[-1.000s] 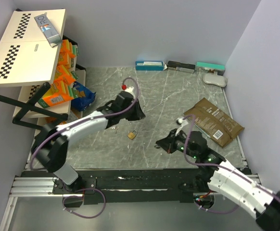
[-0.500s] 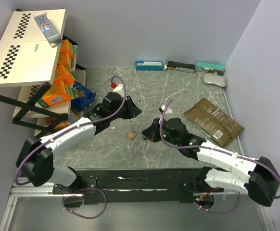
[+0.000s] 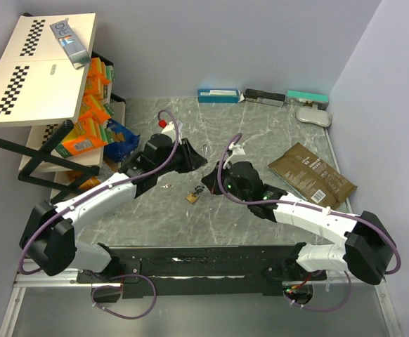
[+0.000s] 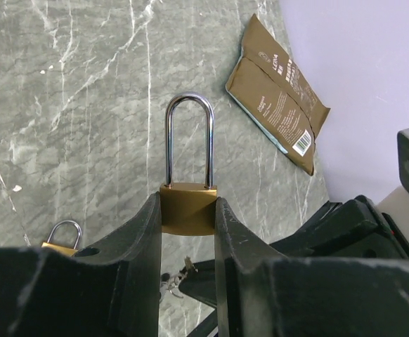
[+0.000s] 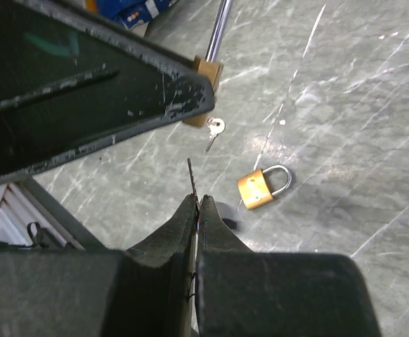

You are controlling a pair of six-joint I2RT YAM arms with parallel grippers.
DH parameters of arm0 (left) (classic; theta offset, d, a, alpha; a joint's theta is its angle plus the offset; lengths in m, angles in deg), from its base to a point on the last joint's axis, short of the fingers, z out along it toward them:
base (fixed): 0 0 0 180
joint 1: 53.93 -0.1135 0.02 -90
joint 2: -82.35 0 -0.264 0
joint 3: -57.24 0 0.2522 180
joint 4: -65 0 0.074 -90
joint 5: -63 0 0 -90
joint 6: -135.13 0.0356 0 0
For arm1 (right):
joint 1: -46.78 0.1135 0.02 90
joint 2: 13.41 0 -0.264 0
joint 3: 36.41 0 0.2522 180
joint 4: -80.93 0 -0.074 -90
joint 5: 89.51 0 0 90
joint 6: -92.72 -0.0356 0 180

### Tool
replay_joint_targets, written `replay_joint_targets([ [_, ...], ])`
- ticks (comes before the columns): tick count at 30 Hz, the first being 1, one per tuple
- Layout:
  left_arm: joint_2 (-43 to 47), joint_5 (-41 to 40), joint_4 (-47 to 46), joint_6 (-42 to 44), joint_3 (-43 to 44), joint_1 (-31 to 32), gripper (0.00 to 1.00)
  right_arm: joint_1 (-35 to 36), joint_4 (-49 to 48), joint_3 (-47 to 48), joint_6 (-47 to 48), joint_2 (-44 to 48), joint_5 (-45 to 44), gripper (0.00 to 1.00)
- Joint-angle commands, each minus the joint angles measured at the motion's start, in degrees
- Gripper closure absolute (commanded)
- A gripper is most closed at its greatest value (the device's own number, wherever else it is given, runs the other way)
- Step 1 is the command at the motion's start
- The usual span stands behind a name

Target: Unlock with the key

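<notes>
Finding: your left claw [image 4: 188, 214] is set narrow and grips the brass body of the padlock [image 4: 188, 203] by its narrow edges. The shackle is closed and points away, toward the upper centre of the left wrist view.

Your right claw [image 5: 196, 205] is pinched tight on what I judge to be the key [image 5: 190, 175]. Only a thin dark blade shows, edge-on, past the fingertips at the centre of the right wrist view. Blade and padlock are near but apart.

Also noted: a second padlock [image 5: 263, 186] lies flat on the table [image 5: 345, 126], right of centre, and a loose key [image 5: 214, 128] lies just above the blade tip. Neither is in hand. A brown packet [image 4: 278, 105] lies upper right in the left wrist view, well apart.

Assessment: the step in hand is bringing blade to keyhole. No view shows the keyhole face, so I cannot tell which way it points.

Recommendations:
- Turn the padlock's base toward the key before you close in.
- Line the blade up with the slot and advance straight and slowly.
- Seat the blade fully before you turn it.
- Watch for the blade sliding in the pinch or skidding off the brass.
</notes>
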Motion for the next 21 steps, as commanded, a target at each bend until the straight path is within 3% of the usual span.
replay_joint_targets([
  [1,2.7,1.4,-3.8,-1.0,-0.2,-0.1,0.99,-0.4,-2.6,3.4,0.2,-0.3,-3.2,1.00],
  [21,1.4,2.8,-4.3,-1.1,-0.2,-0.1,0.99,-3.2,-9.4,1.5,-0.4,-1.7,-2.4,1.00],
])
